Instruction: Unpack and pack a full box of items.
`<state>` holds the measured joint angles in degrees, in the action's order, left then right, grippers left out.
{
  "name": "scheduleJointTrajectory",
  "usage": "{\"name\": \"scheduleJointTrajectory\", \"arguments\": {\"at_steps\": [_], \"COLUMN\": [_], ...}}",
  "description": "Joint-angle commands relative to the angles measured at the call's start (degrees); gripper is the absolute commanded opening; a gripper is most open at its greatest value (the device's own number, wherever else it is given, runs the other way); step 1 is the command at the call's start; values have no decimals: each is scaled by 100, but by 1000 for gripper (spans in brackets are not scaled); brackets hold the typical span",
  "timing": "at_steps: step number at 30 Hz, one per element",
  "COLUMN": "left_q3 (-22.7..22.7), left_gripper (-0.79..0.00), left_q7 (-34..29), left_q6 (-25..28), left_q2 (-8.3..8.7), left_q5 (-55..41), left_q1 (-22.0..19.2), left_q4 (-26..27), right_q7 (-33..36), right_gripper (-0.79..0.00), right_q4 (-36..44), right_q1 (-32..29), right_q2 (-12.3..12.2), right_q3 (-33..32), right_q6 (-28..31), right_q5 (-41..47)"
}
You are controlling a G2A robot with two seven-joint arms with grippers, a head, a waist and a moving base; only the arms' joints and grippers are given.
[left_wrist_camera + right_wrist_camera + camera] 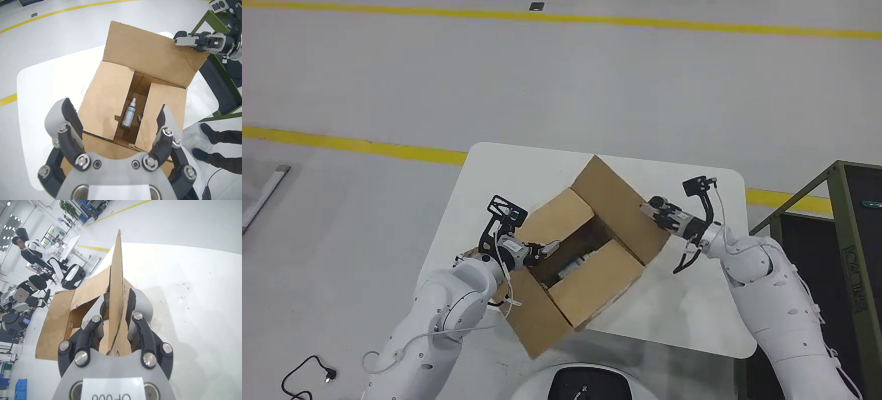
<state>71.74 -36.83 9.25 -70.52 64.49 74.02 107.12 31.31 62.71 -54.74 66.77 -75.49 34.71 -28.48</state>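
One cardboard box (587, 262) mid white table (692, 190) in top view: outer flaps swung out, two inner flaps half down. Left gripper (534, 250) over box's near-left edge. Right gripper (654, 212) at far-right flap (620, 203).

Left wrist view: jaws spread wide above box rim, holding nothing. Spray bottle (129, 114) lies on box floor, in gap between inner flaps (dark item beside it, half hidden, can't identify).

Right wrist view: jaws partly open around edge of upright flap, cardboard not clamped between pads.

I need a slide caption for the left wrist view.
Open left end effector over cardboard box; spray bottle lies inside.
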Motion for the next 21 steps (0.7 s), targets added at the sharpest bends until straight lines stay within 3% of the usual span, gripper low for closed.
{"name": "scheduleJointTrajectory", "arguments": {"at_steps": [1, 13, 21], "left_q3": [0, 0, 0], "left_gripper": [0, 0, 0], "left_q7": [0, 0, 0], "left_q6": [0, 0, 0], "left_q2": [0, 0, 0], "left_q5": [0, 0, 0], "left_q1": [0, 0, 0], "left_q4": [0, 0, 0], "right_q7": [0, -42, -69], "right_gripper": [-499, -443, -526], "right_q4": [-72, -537, -916], "right_q1": [4, 48, 170], "right_q2": [-5, -1, 34], "right_q3": [21, 210, 391], "right_q6": [-8, 15, 96], "right_q5": [-32, -72, -17]}}
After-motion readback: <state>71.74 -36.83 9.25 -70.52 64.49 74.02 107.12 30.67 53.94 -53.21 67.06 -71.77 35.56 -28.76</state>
